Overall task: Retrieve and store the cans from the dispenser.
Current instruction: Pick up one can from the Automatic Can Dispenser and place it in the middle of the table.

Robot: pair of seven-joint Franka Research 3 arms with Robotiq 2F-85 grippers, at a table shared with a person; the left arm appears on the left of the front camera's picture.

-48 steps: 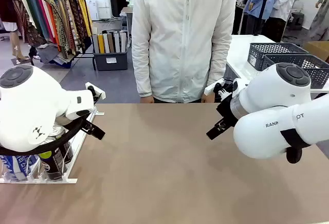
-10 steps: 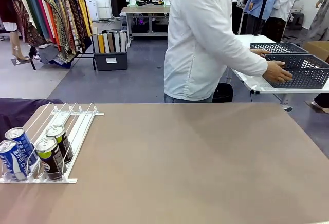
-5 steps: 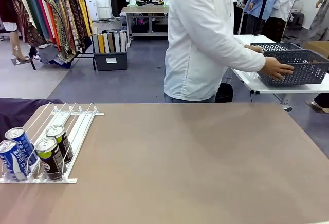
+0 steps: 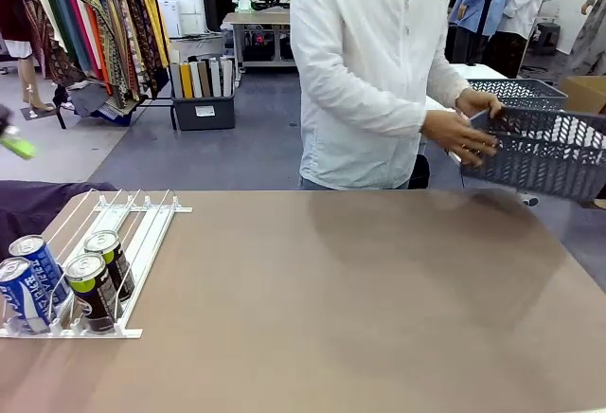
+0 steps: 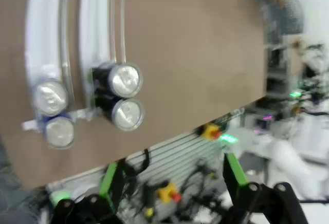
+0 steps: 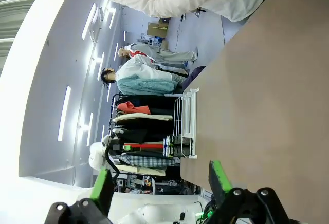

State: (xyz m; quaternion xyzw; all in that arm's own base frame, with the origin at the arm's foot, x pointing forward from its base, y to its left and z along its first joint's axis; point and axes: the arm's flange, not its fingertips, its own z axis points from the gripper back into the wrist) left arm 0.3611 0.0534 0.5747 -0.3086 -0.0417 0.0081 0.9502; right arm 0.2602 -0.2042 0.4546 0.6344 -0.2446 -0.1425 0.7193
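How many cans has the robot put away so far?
None yet. All four cans sit in the dispenser. In hand: the person holds a grey basket by the table; the left gripper and right gripper are open and empty. Left: taking out and storing every can.

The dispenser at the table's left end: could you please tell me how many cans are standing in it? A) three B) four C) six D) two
B: two blue and white cans and two black cans stand in pairs at the near end of the dispenser.
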